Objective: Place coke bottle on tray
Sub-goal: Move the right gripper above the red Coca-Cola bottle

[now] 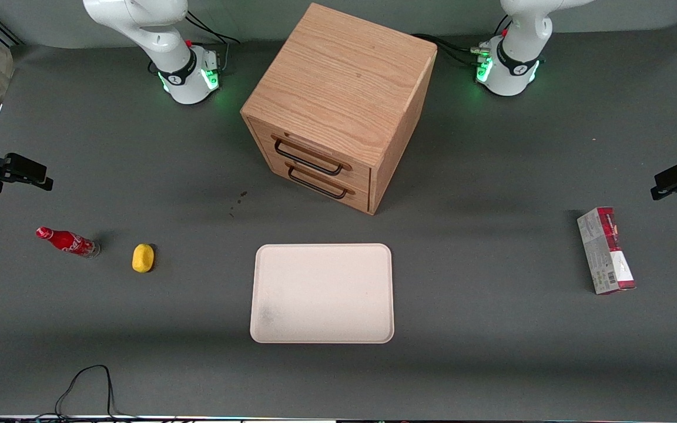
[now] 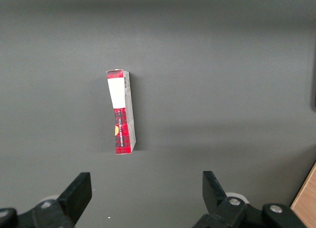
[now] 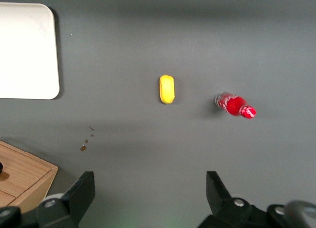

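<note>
The coke bottle (image 1: 68,241) is small and red with a red cap and a clear base. It rests on the grey table toward the working arm's end, and also shows in the right wrist view (image 3: 235,105). The cream-beige tray (image 1: 322,294) lies flat in front of the drawer cabinet, nearer the front camera; nothing is on it. Two rounded corners of the tray show in the right wrist view (image 3: 24,50). My right gripper (image 3: 150,196) shows in the front view and in the right wrist view. It is open wide and empty, high above the table, well apart from the bottle.
A rounded yellow lump (image 1: 143,258) lies between the bottle and the tray. A wooden drawer cabinet (image 1: 338,106) with two black handles stands mid-table. A red and white box (image 1: 606,249) lies toward the parked arm's end. A black cable (image 1: 89,388) loops at the table's front edge.
</note>
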Tool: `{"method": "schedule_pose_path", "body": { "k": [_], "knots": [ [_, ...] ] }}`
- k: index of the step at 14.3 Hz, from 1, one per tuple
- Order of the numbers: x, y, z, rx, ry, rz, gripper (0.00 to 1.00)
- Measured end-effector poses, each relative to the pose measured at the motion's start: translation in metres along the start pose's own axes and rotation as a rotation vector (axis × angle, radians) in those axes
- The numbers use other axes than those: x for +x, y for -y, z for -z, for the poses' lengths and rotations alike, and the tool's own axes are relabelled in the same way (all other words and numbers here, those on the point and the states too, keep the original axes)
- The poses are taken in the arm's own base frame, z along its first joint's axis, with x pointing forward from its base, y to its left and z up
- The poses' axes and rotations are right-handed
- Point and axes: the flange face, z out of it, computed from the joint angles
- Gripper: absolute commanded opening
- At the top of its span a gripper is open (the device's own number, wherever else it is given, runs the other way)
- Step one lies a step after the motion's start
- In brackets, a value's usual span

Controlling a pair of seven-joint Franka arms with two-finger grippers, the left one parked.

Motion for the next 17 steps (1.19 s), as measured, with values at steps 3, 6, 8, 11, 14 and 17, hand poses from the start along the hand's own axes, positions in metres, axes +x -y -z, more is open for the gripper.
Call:
{"method": "schedule_pose_path", "body": {
  "k": [3,6,8,11,14,17],
  "knots": [
    [-0.009,-0.055,-0.004,-0.003,0.013,-0.036,1.0],
    [-0.03,-0.131,-0.009,0.0,0.02,-0.032,1.0],
    [-0.045,-0.17,-0.014,0.001,0.014,-0.017,1.0],
    [-0.065,-0.198,-0.03,0.007,-0.031,0.0,1.0],
    [-0.082,-0.197,-0.046,0.012,-0.065,0.008,1.0],
    [-0.074,-0.189,-0.06,-0.001,-0.087,0.028,1.0]
  ]
}}
